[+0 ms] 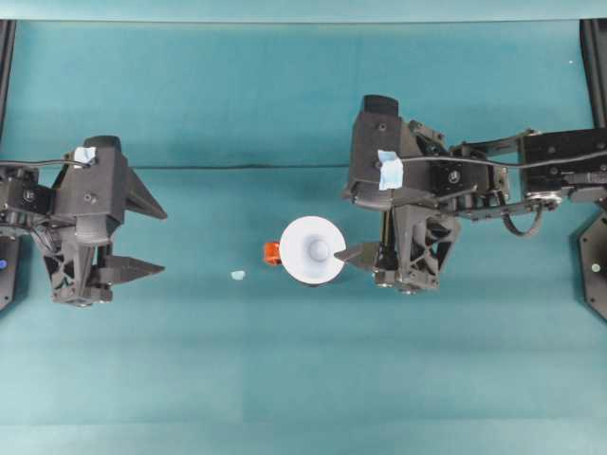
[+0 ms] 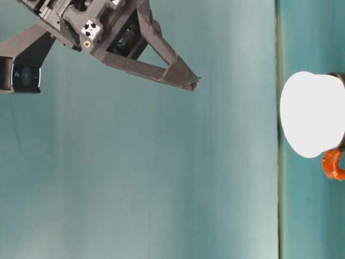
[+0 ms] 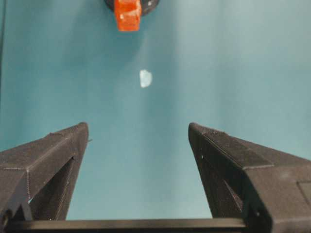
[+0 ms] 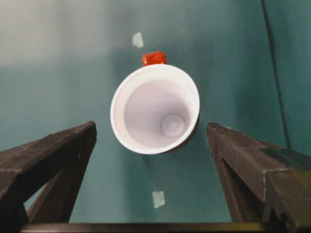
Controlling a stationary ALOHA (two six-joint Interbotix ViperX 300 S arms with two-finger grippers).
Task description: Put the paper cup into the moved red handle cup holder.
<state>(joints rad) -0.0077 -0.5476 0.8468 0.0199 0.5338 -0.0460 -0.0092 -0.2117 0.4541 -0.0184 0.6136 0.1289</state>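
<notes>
The white paper cup (image 1: 311, 250) sits in the black red handle cup holder (image 4: 195, 132), and its wide rim hides most of the holder. The orange-red handle (image 1: 271, 252) sticks out toward the left arm. The cup (image 4: 155, 109) leans a little and is empty. My right gripper (image 1: 346, 226) is open and raised just right of the cup, holding nothing; the cup lies ahead between its spread fingers (image 4: 58, 150). My left gripper (image 1: 156, 237) is open and empty at the far left, well away from the cup. From the left wrist the handle (image 3: 127, 13) shows far ahead.
A small pale scrap (image 1: 237, 275) lies on the teal table (image 1: 303, 379) between the left gripper and the holder. Another scrap (image 4: 158, 199) lies on the right-arm side of the cup. Dark frame rails (image 1: 595, 57) run along both table sides.
</notes>
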